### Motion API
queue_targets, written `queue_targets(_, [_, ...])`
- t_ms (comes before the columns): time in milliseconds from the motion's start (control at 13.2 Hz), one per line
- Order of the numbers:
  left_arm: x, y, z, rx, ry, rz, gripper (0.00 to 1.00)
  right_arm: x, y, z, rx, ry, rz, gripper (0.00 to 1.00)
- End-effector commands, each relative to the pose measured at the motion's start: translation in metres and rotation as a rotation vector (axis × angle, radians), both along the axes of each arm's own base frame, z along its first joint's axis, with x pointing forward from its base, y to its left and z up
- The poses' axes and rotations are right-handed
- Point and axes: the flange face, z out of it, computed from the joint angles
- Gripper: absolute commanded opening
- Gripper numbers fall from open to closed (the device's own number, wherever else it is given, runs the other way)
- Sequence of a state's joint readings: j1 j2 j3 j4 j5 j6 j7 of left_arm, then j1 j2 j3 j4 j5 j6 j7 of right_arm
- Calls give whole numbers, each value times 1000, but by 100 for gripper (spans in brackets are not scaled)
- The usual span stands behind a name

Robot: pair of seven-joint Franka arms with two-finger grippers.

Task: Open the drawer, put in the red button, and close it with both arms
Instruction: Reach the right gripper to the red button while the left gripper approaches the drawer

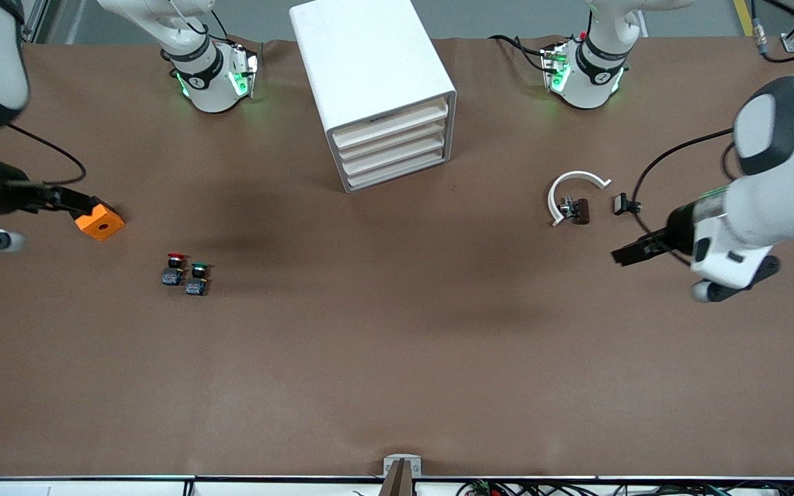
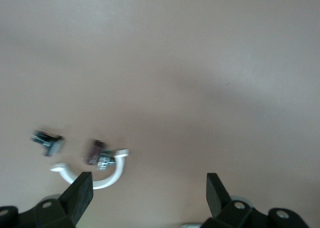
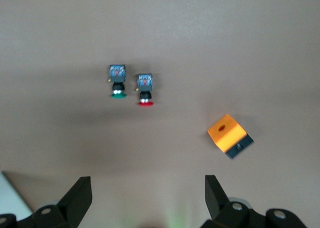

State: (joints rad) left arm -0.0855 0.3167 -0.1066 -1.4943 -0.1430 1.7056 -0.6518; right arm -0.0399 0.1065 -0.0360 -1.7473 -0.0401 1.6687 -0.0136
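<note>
Still closed: boxy white drawer; mushroom-capped red button

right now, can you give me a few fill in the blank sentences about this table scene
1. All the drawers of the white cabinet are ____.
2. The red button stands right beside a twin with a ____ cap.
3. The left gripper and the right gripper both have their fingers ____.
4. The orange box has a ____ in its top face.

Missing words: shut; green; open; hole
</note>
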Motion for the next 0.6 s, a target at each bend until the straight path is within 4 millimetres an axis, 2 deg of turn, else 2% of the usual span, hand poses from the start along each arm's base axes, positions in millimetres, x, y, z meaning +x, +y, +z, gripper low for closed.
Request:
queue_targets(0, [11,-54,-38,11,26,153,100,-15,-4,-65,-10,-48,20,100])
queue_targets(75, [14,-65,-57,18,54,218,100,-19,-2,-90,-10,-77,26,100])
queue_targets(151, [12,-86,-79,9,98,268,100,-20,-2,-117,-7,-90,28,100])
queue_targets(302, [1,-141,-126,16,182,391,100,-13,-5,-163,-4,-113,23,100])
queue_targets(377, [3,-153,-154,26,221,535,100,-8,-7,-185,-4,-121,22,100])
queue_targets(528, [2,-184,-185,6,286,735,100,-2,-7,-221,-4,-136,25,100])
